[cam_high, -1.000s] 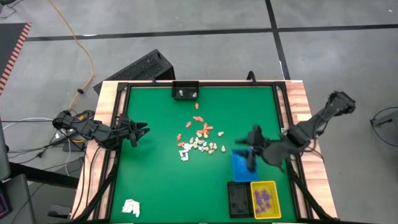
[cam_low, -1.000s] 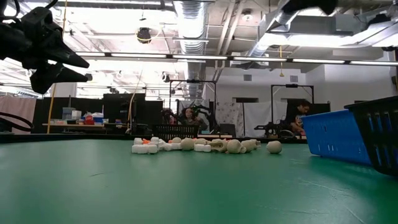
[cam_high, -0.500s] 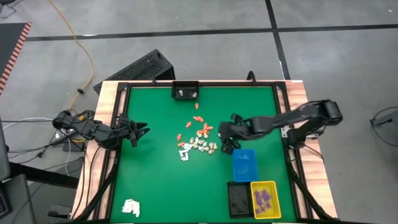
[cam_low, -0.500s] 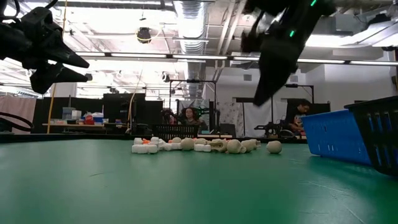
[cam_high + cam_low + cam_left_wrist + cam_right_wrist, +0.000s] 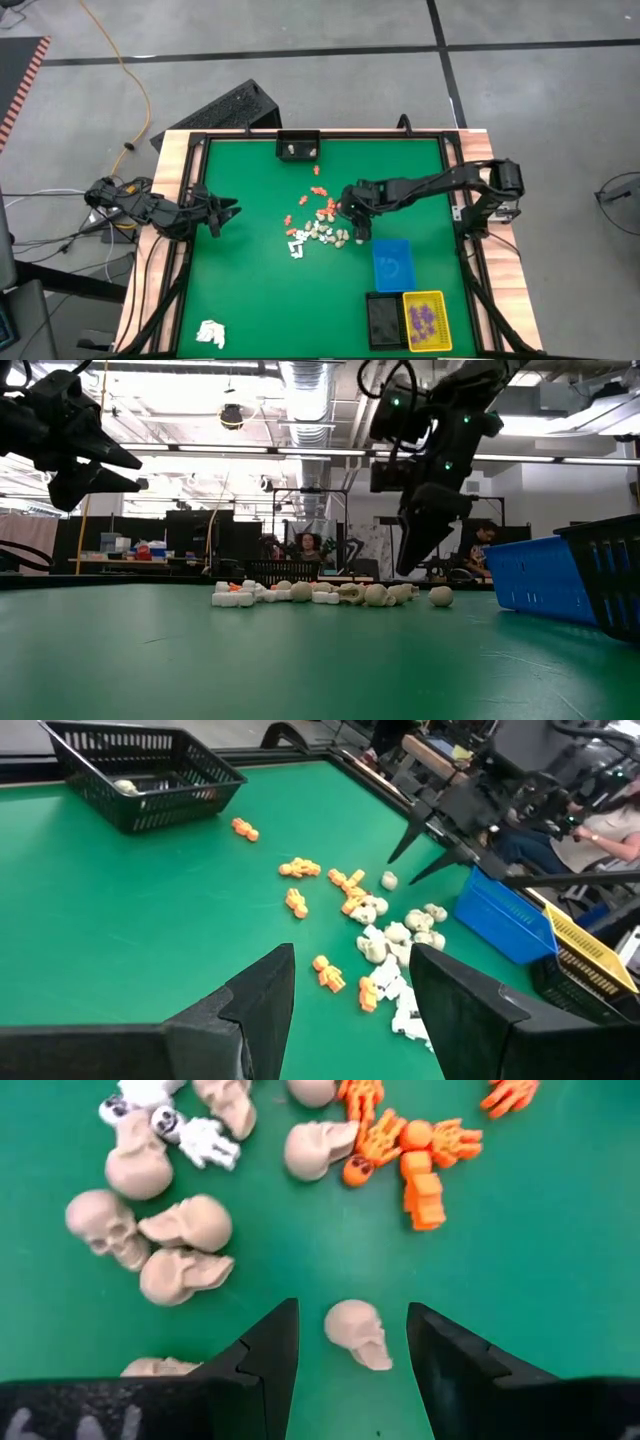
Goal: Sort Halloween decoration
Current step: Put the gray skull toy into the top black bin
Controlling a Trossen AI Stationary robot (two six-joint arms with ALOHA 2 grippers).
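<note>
My left gripper hangs over the green table's left edge, about halfway along it, its fingers spread apart and holding nothing. Near the table's left front corner lies a white paper wad. At the middle of the far edge sits a small black basket with two pale pieces inside. The Halloween decoration lies scattered around the table's centre: orange skeleton figures toward the far side, cream skulls and white skeletons toward the near side. My right gripper hovers low at the right end of that pile, jaws wide apart and empty, with a single cream skull lying on the table between my fingertips, apart from both. Just right of the pile is a blue tray, and by the front edge toward the right corner stand a black tray and a yellow tray holding purple pieces.
</note>
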